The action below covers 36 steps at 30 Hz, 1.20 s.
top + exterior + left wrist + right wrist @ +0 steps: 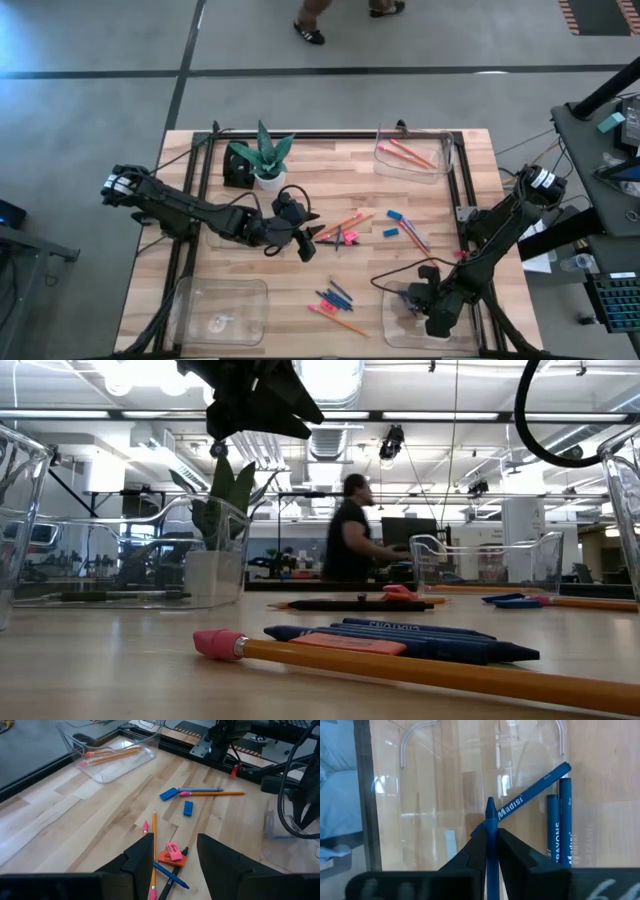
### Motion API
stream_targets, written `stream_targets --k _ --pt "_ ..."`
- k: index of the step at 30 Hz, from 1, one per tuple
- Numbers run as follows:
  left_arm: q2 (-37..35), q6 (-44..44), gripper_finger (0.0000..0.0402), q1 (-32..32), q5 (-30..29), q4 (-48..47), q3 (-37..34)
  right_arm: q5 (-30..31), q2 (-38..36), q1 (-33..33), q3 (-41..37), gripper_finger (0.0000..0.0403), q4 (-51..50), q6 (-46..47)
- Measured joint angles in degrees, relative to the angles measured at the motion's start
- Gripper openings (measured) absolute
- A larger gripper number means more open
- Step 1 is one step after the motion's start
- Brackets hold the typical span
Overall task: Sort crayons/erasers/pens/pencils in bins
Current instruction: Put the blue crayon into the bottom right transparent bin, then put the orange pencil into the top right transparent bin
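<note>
In the low view the nearest pencil is running off the frame's right edge, two bins are getting cropped at either side, and the person behind is showing blurred — dark against the room

Bench: pale wood grain, black frame. Pencils orange with pink tips, in clear bin; erasers blue, three pink or orange erasers. Right claw: black, on blue crayon with white lettering.
</note>
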Motion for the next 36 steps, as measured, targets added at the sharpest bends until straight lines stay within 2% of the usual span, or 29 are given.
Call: stream_targets --k 9,14,18,23,36 --pt "0.0 0.0 0.0137 0.0 0.0 0.0 0.0 0.0 -0.7 0.0 0.0 0.0104 -0.7 -0.8" --pt "0.0 0.1 0.0137 0.0 0.0 1.5 0.0 0.0 -4.6 -0.1 0.6 0.0117 -1.6 -4.0" --pt "0.1 1.4 0.0137 0.0 0.0 4.9 0.0 2.0 -8.7 -1.2 1.5 0.0118 -6.1 -7.2" --pt "4.5 2.2 0.0137 0.2 0.0 11.5 0.1 6.6 -13.9 -4.2 1.7 0.0118 -11.5 -11.6" --pt "18.5 1.6 0.0137 1.8 0.3 10.9 8.6 11.0 -23.6 -12.8 1.7 0.0118 -18.7 -21.8"
